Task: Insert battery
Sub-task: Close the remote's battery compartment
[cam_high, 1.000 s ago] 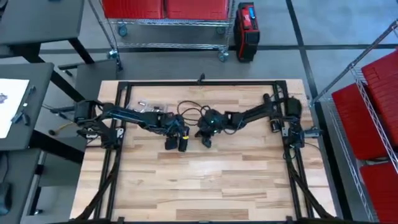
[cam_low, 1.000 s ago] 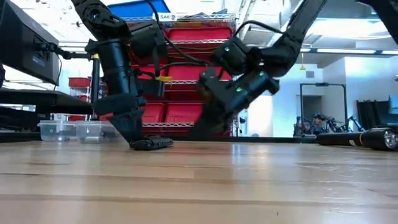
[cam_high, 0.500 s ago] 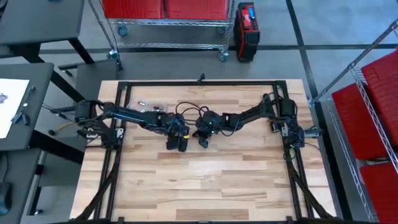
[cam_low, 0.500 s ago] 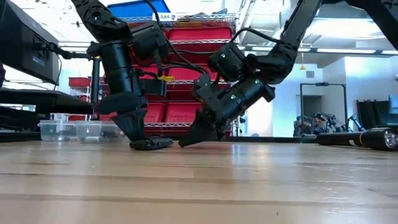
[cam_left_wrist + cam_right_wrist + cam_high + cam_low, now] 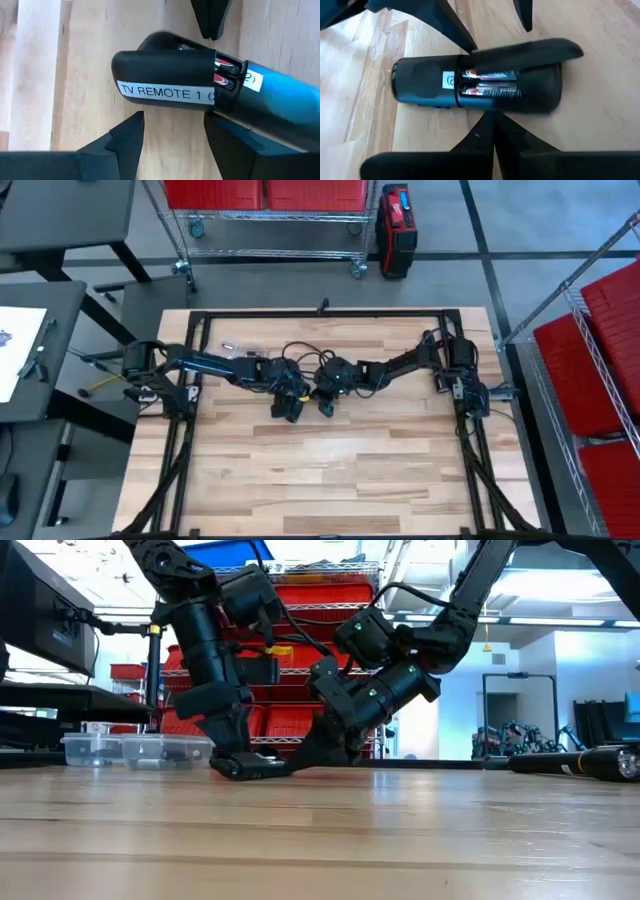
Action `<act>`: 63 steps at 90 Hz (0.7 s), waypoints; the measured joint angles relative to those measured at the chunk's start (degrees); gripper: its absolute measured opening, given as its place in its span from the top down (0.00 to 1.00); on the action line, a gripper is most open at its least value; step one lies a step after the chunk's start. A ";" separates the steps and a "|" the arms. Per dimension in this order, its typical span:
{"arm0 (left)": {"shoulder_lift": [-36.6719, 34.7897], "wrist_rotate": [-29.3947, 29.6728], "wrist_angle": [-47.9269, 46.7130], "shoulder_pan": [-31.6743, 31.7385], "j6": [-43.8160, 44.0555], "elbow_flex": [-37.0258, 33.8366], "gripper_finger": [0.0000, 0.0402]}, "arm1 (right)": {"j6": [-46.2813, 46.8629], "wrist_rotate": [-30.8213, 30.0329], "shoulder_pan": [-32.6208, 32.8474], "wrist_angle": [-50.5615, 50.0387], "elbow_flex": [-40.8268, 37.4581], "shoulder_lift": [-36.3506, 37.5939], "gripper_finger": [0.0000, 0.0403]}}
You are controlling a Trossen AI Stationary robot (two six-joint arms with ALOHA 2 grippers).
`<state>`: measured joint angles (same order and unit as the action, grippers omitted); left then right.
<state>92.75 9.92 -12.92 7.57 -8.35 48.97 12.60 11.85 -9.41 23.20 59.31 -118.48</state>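
A black TV remote (image 5: 165, 80) lies flat on the wooden table, back side up, between my two grippers. Its battery cover (image 5: 535, 87) is slid partly off, and two batteries (image 5: 490, 82) show in the open compartment. My left gripper (image 5: 172, 120) is open, with its two fingertips along one long side of the remote. My right gripper (image 5: 492, 117) is shut and comes at the opposite long side. In the low view both grippers slant down to the remote (image 5: 252, 765). My left gripper stands with its fingertips (image 5: 212, 120) right at the remote's long side, slanting down from above; I cannot tell whether they touch it. My right gripper touches the remote's other long side with its shut fingertips, beside the open battery compartment (image 5: 489, 109). It slants down toward the table. The remote stays flat on the table.
Clear plastic boxes (image 5: 130, 748) stand at the table's far left (image 5: 240, 350). Cables (image 5: 300, 358) loop behind the grippers. A black frame (image 5: 320, 313) runs around the table. Bare wood (image 5: 330, 480) fills the table's near half.
My left gripper has shifted a little toward the table's right edge and tipped over the remote. My right gripper has come down and toward the left gripper until its tips reach the remote.
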 joint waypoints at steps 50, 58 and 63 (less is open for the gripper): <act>-0.13 -0.31 -2.32 0.00 -2.07 -0.72 0.53 | 1.07 -0.33 -0.13 -2.92 0.04 0.07 1.00; -0.13 -0.30 -3.06 0.00 -1.09 -0.60 0.53 | 1.07 -0.39 -0.13 -3.01 0.04 0.09 1.00; -0.13 -0.23 -5.24 0.00 0.33 0.15 0.53 | 1.07 -0.39 -0.35 -3.79 0.03 0.93 1.00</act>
<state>92.62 9.69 -18.16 7.57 -8.01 49.12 13.67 11.46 -9.76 19.41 59.34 -117.54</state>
